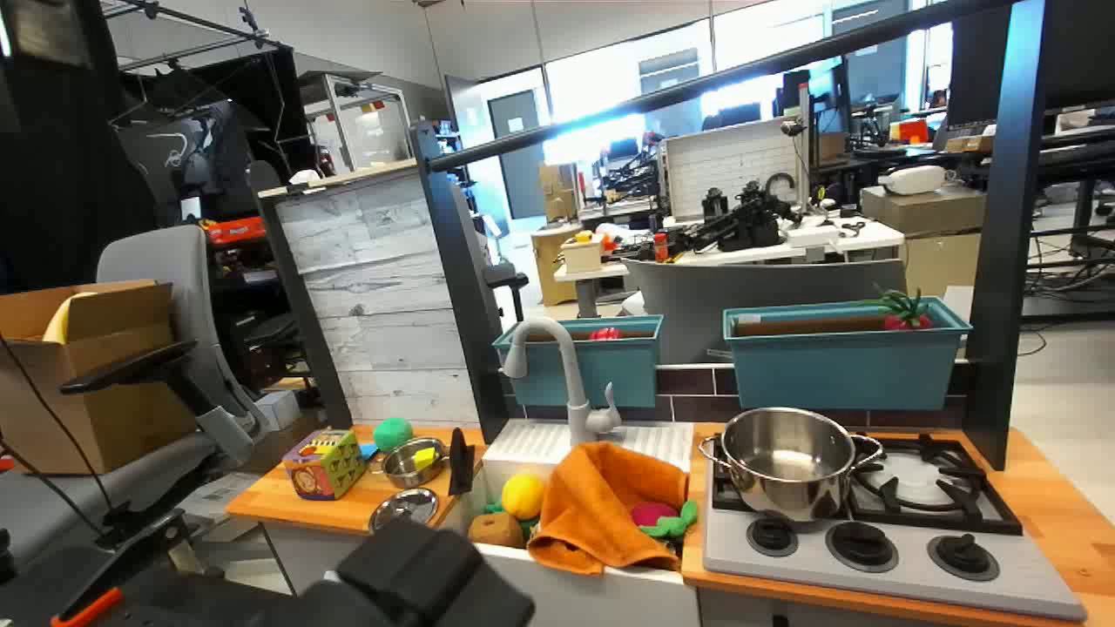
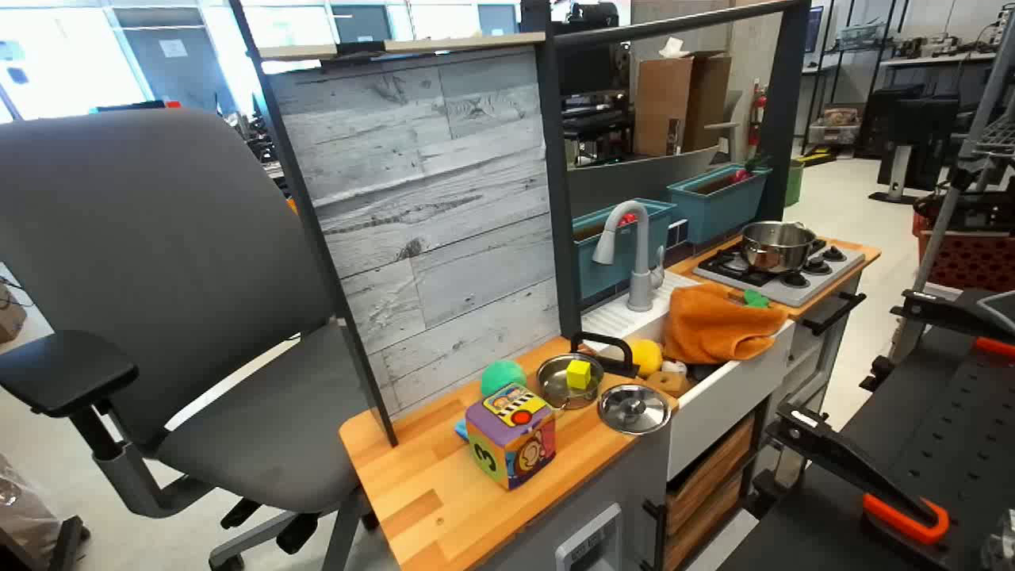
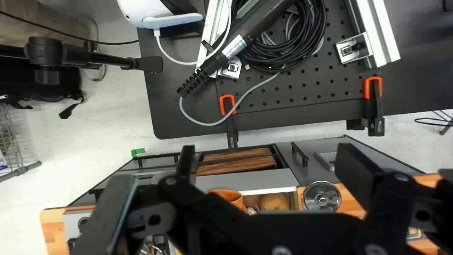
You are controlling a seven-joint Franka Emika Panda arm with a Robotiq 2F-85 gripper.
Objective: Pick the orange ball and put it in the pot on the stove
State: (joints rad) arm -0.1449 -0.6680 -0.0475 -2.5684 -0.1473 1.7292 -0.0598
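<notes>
Wooden play-kitchen surface [image 2: 428, 492], shown in both exterior views. Yellow-orange ball [image 1: 523, 496]: within the sink [image 1: 601, 598] at lower centre of an exterior view, just left of an orange cloth [image 1: 601, 496]. Steel pot [image 1: 788, 483]: on the stove [image 1: 913, 544], lower right of the same frame. Tool [image 3: 235, 182]: across the bottom of the wrist view, jaws wide apart.

Yellow-orange ball [image 1: 523, 496] in sink [image 2: 729, 400], pot [image 1: 784, 479] on stove [image 1: 913, 549]
</notes>
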